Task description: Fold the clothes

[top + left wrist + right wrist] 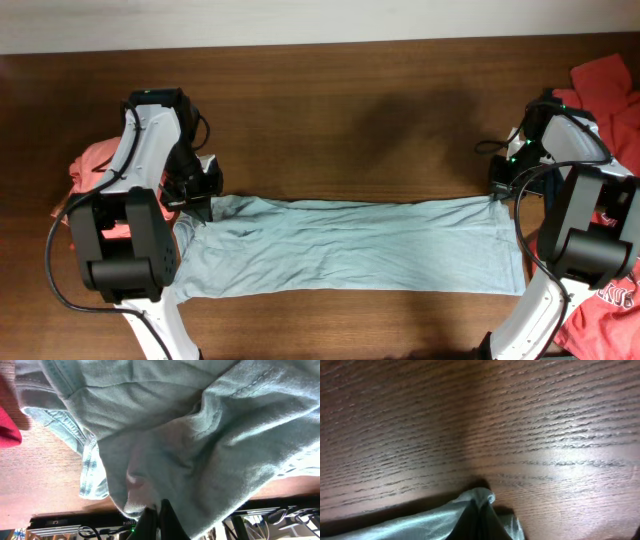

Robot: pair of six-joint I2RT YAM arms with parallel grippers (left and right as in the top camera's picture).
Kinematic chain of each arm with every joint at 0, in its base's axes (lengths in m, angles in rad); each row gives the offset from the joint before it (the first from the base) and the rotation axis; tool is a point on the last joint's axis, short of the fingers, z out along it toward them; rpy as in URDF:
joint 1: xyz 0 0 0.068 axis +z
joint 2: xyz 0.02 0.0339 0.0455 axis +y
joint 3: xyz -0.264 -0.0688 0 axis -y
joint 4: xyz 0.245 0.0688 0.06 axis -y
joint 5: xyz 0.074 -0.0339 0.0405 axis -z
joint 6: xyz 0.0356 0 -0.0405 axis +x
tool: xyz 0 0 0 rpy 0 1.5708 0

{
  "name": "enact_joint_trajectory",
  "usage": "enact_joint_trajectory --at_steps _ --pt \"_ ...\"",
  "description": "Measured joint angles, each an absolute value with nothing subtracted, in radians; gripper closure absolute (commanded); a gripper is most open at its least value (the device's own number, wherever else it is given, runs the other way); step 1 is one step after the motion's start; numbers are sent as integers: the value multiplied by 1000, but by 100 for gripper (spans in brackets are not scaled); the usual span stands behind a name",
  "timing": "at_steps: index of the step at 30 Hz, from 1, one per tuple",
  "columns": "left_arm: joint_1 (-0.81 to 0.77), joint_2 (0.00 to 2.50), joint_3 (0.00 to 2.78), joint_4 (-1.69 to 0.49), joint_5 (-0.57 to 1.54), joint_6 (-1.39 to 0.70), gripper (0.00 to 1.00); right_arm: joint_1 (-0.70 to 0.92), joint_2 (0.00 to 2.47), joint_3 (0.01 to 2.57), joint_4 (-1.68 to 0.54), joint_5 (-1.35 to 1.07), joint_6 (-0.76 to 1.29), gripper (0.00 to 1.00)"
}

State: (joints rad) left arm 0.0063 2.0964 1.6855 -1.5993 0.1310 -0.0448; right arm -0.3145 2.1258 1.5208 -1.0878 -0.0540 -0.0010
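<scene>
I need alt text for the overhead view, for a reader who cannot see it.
A light blue shirt lies stretched out across a dark wooden table, its far corners pinched by the left end effector and the right end effector. Red clothes are piled at both ends.

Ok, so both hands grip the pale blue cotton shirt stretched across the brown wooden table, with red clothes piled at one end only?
No: the overhead view shows red clothes at both ends, a coral heap beside the left hand and a red heap beside the right hand. Both hands do grip the pale blue cotton shirt stretched across the brown wooden table.
</scene>
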Motion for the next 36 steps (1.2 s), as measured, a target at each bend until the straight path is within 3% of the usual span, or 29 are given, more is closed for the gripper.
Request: enact_joint_trajectory --at_steps 20,26,36 --pt "6 2096 1686 -1608 131 -45 100 -357 2126 1670 -1424 61 -1 95" --pt "6 2096 1686 -1642 131 -45 99 -357 2126 1670 -1517 65 -1 87" --pt "6 2096 1669 -1642 131 -45 100 -357 2126 1670 -1620 79 -1 83"
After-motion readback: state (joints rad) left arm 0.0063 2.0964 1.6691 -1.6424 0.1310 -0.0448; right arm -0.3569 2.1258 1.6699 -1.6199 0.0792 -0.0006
